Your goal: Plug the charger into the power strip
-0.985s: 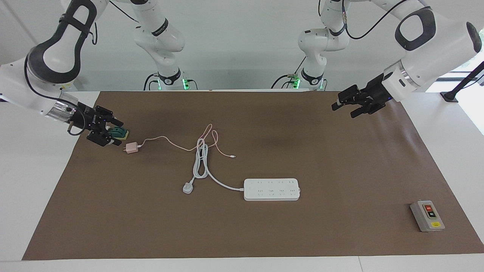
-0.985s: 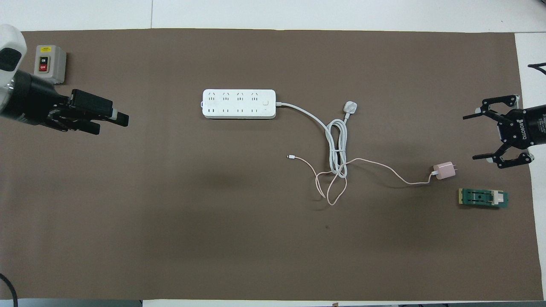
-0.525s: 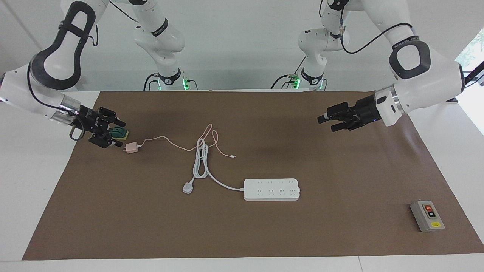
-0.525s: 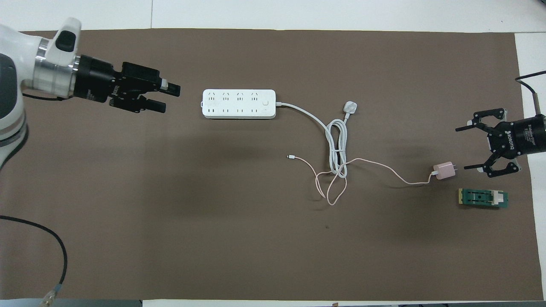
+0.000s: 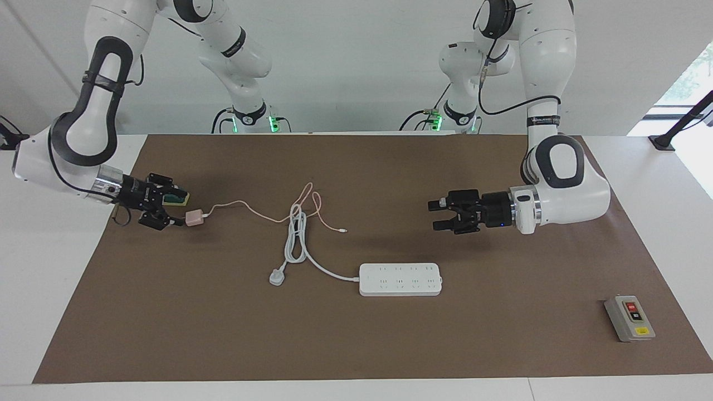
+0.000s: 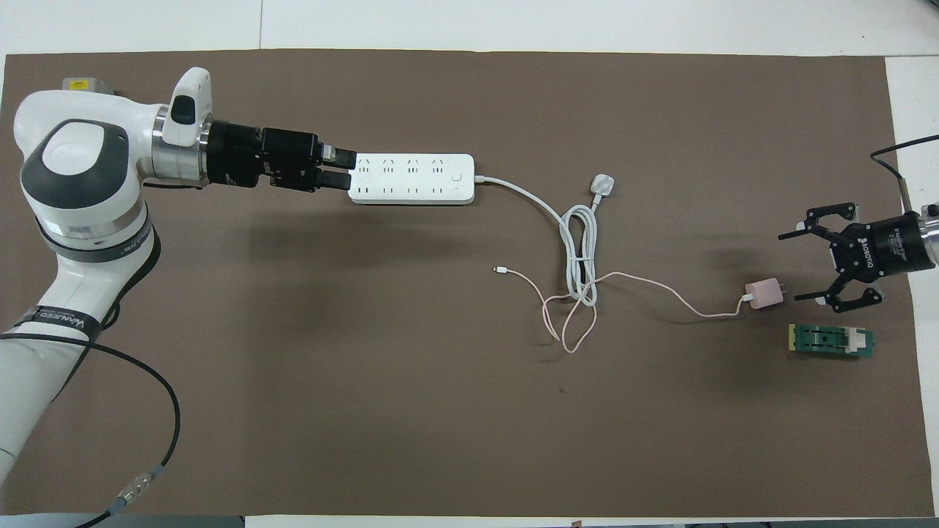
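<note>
Bright, even light — soft shadows, pics sharp.

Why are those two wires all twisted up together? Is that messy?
Yes, a bit. The charger's thin pink cable loops through the power strip's coiled white cord, so they are tangled. Nothing looks broken.

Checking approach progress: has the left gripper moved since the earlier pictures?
Yes. The left gripper has swung in toward the power strip, away from the grey box.
</note>
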### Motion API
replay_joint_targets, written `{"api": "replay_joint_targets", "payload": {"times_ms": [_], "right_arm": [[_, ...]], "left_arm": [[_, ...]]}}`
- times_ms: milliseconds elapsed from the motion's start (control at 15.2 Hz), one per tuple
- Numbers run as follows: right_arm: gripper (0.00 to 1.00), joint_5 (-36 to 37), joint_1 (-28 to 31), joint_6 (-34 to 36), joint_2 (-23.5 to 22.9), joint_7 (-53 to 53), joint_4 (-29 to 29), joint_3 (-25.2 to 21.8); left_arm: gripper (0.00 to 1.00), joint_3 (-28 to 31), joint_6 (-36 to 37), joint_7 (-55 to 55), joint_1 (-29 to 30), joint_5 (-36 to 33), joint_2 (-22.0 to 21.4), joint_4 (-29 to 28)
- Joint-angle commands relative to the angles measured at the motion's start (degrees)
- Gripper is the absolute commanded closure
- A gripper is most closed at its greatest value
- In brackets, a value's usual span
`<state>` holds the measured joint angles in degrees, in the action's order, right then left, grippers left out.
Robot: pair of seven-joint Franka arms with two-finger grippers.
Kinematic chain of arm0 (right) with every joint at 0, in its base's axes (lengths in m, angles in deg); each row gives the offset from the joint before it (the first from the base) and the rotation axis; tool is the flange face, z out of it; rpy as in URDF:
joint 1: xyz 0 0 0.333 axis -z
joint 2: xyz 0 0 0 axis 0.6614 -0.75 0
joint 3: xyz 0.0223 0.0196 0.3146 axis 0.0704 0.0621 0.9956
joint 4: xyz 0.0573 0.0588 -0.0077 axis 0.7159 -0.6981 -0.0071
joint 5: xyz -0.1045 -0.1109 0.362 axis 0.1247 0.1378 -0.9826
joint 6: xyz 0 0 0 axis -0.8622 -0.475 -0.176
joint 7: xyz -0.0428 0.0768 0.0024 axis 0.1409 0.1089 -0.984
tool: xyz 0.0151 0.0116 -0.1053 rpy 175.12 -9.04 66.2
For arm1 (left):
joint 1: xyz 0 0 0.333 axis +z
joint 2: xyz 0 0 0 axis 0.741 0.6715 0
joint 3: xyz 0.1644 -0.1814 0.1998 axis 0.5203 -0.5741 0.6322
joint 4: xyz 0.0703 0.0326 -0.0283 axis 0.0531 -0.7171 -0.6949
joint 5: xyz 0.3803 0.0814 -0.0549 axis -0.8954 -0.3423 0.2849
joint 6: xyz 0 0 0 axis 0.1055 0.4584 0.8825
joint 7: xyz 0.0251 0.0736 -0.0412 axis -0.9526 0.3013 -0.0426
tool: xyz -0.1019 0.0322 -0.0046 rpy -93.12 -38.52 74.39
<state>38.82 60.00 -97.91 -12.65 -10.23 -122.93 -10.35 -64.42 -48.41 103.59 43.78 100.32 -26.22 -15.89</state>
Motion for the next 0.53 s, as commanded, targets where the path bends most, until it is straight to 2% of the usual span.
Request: {"api": "replay_joint_targets", "payload": {"times_ms": [0,197,328,460], "right_arm": [[0.0,-1.1,0.8,-0.9,0.0,-2.0,-0.5,0.6],[0.0,-1.1,1.9,-0.8,-0.2,-4.1,-1.0,0.6],[0.0,-1.1,2.1,-1.0,-0.7,-4.6,-1.7,0.5],[0.0,-1.1,2.2,-0.8,-1.7,-5.2,-2.1,0.5]], "left_arm": [[0.0,0.0,2.8,6.8,1.1,4.3,-4.7,-9.0],[0.0,0.0,5.4,11.3,1.7,5.5,-5.4,-13.3],[0.0,0.0,4.6,11.6,1.7,5.8,-9.1,-18.9],[0.0,0.1,4.4,11.6,1.7,6.0,-10.7,-21.6]]}}
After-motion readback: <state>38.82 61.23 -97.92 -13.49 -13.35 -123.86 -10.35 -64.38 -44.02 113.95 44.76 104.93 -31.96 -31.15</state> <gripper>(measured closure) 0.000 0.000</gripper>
